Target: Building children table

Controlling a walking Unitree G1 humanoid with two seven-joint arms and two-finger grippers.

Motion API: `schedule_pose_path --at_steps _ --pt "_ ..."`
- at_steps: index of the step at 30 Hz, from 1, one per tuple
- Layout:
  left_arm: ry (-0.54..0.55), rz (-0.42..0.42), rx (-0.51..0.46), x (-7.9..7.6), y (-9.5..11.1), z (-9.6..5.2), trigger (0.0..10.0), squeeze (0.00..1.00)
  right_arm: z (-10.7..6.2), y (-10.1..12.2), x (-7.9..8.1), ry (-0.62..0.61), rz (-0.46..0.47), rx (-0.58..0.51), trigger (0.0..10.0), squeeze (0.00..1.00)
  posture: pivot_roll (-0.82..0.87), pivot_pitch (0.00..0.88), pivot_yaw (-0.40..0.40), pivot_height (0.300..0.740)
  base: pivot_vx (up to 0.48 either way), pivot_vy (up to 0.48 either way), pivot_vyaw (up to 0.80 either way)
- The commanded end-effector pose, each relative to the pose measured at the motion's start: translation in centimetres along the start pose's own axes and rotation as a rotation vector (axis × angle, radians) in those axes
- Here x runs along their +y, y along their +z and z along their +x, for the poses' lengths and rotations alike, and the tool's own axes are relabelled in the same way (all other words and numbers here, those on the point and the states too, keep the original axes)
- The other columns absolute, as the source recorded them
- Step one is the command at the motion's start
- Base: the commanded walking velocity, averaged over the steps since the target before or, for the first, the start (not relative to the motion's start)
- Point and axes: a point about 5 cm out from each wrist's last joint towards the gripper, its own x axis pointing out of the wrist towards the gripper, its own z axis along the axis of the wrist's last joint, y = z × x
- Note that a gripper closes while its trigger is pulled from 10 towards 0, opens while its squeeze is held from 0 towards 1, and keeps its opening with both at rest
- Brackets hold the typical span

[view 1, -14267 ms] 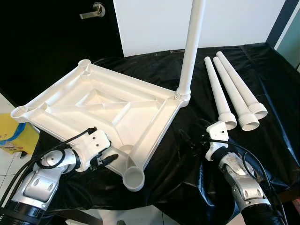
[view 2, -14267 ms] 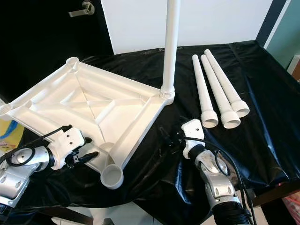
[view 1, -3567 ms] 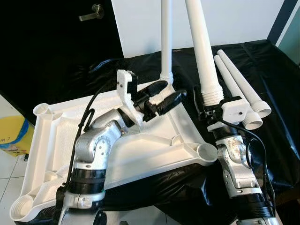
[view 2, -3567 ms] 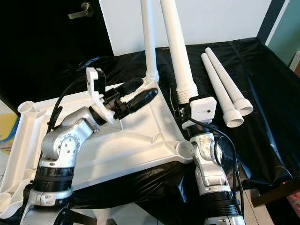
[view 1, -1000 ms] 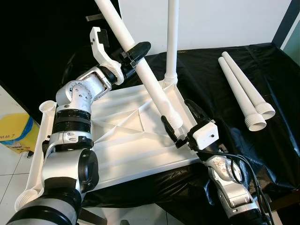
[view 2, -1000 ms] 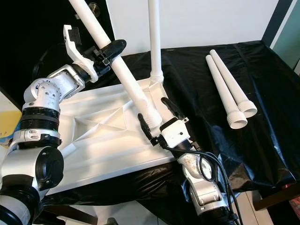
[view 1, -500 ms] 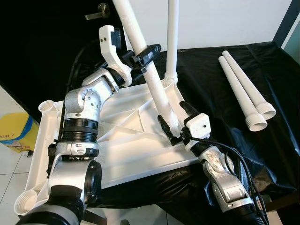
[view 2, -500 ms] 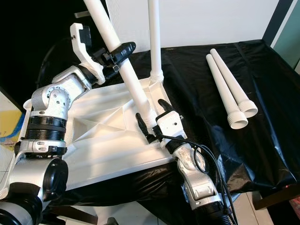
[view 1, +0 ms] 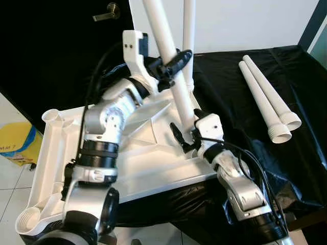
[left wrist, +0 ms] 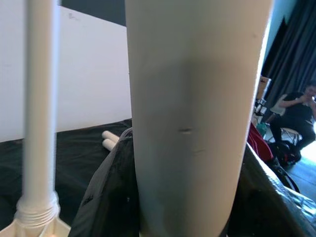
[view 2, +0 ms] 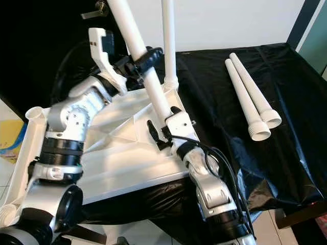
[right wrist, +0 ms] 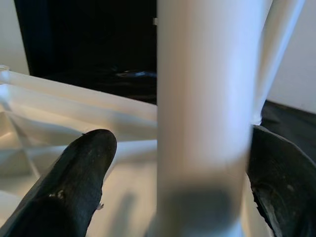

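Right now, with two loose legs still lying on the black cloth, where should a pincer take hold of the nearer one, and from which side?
Probably mid-shaft on the nearer leg, coming down from above with the fingers across its width. It lies flat on the cloth, tight against the other leg, so the free side faces the tabletop. The flared threaded end is wider and harder to pinch.

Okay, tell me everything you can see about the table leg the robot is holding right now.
The held leg is a smooth white plastic tube, widening toward its lower end. It stands tilted, top leaning to the robot's left and running out of frame. The left hand is clamped around its middle; the right hand has a finger either side of its base, above the overturned white tabletop. Whether its base sits in a corner socket cannot be seen.
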Motion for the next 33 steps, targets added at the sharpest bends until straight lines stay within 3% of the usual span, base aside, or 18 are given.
schedule_pose_path --at_steps 1,6,20,21,28,29,33 --pt "-0.017 0.054 -0.025 -0.6 0.5 0.0 10.0 0.0 0.3 -0.1 0.1 -0.001 -0.013 0.026 10.0 0.0 -0.13 0.0 0.057 0.74 0.0 0.0 0.0" --pt "-0.068 0.123 -0.031 -2.9 0.0 0.5 10.0 0.0 1.3 -0.3 -0.3 -0.008 0.022 0.094 10.0 0.0 -0.13 0.0 0.05 0.74 0.0 0.0 0.0" --pt "-0.091 0.144 -0.043 -4.0 -0.2 0.9 10.0 0.0 1.9 -0.1 -0.1 0.014 -0.003 0.135 10.0 0.0 -0.13 0.0 0.043 0.74 0.0 0.0 0.0" --pt "-0.092 0.147 -0.044 -4.0 -0.2 0.9 10.0 0.0 1.9 -0.1 -0.1 0.011 -0.003 0.139 7.4 0.0 -0.13 0.0 0.042 0.74 0.0 0.0 0.0" --pt "-0.092 0.147 -0.044 -4.0 -0.2 0.9 10.0 0.0 1.9 -0.1 -0.1 0.011 -0.003 0.139 7.4 0.0 -0.13 0.0 0.042 0.74 0.0 0.0 0.0" --pt "-0.091 0.149 -0.045 -4.1 -0.2 0.9 10.0 0.0 1.9 -0.1 -0.1 0.009 -0.005 0.144 0.0 0.0 -0.13 0.0 0.043 0.74 0.0 0.0 0.0" --pt "-0.089 0.153 -0.045 -4.0 -0.2 1.0 10.0 0.0 1.9 -0.1 -0.2 0.004 -0.007 0.147 0.0 0.0 -0.13 0.0 0.048 0.74 0.0 0.0 0.0"
